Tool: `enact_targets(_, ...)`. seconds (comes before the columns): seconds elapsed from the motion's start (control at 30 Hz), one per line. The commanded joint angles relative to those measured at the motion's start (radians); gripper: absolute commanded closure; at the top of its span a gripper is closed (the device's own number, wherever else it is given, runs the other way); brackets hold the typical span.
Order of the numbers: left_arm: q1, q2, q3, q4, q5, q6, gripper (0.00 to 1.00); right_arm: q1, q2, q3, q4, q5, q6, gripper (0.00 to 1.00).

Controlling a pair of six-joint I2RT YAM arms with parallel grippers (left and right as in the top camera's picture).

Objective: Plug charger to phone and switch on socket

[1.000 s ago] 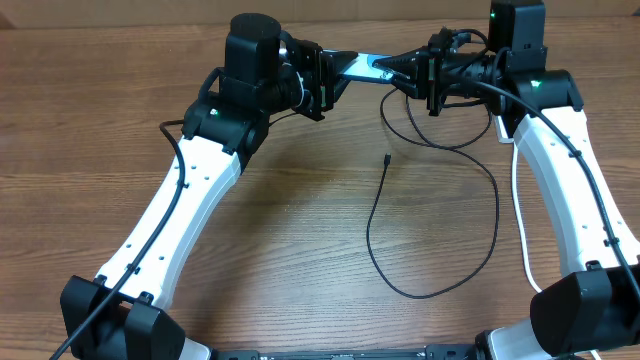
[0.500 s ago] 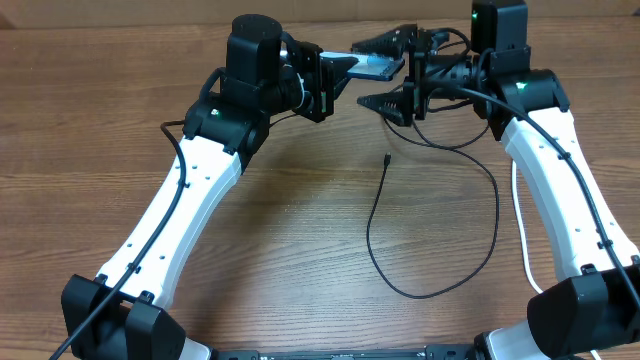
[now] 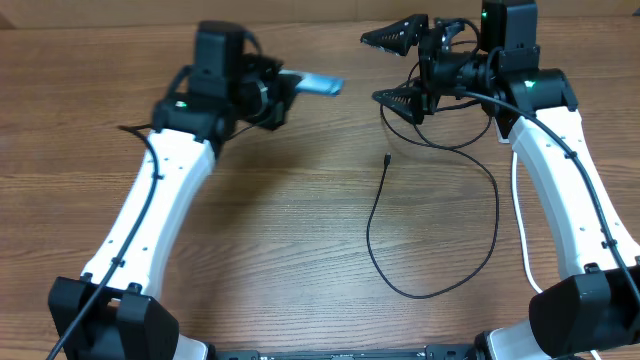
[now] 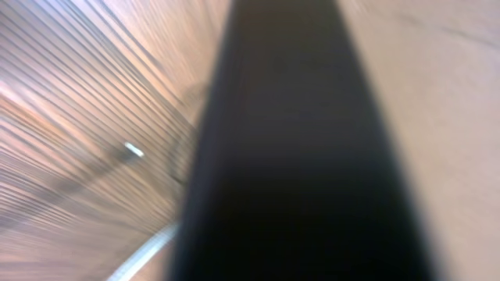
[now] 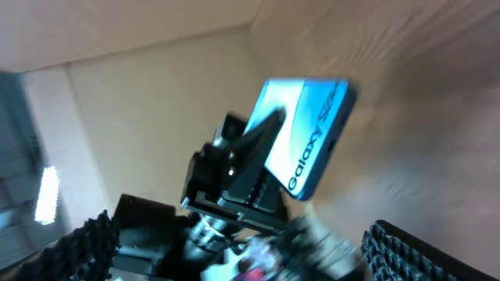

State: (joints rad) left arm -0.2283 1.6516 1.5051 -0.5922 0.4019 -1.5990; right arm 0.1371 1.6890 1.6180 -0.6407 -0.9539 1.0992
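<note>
Left arm swings away leftward, left gripper (image 3: 284,86) clamped on the phone (image 3: 318,84); right gripper (image 3: 371,67) lets go, jaws wide. Charger (image 3: 386,159) tip lies loose on the table (image 3: 280,250). Grab it near the connector, and aim for the phone's free end, probably its port.

The phone (image 3: 318,84) in the left gripper (image 3: 288,82) has a bright cyan-blue screen with dark letters and a dark edge. Both grippers are black. The fingers (image 5: 94,234) of the right gripper (image 3: 372,68) have a ridged, toothed pattern. The arms (image 3: 150,210) are white with black joints, and a small green light (image 3: 529,83) shines on the right one. The charger (image 3: 369,235) below the right gripper is thin and black, and the cord (image 3: 519,210) beside it is white. The table (image 3: 280,230) is brown wood with long grain lines.
</note>
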Motion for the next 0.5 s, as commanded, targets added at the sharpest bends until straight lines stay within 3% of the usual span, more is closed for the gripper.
enact_targets(0.0,0.06,-0.004,0.002,-0.082,-0.031,0.391,0.96,-0.008,-0.011,0.03,-0.046,0.171,-0.314,0.0)
enact_targets(0.1,0.09,-0.004,0.002,-0.172,-0.031,0.584,0.95,-0.007,-0.01,0.028,-0.173,0.389,-0.476,0.0)
enact_targets(0.27,0.095,-0.004,0.002,-0.26,0.003,1.001,0.96,-0.007,0.01,0.021,-0.4,0.806,-0.487,0.0)
enact_targets(0.47,0.09,-0.004,0.002,-0.357,0.019,1.298,0.96,-0.008,0.061,-0.005,-0.48,0.931,-0.488,0.0)
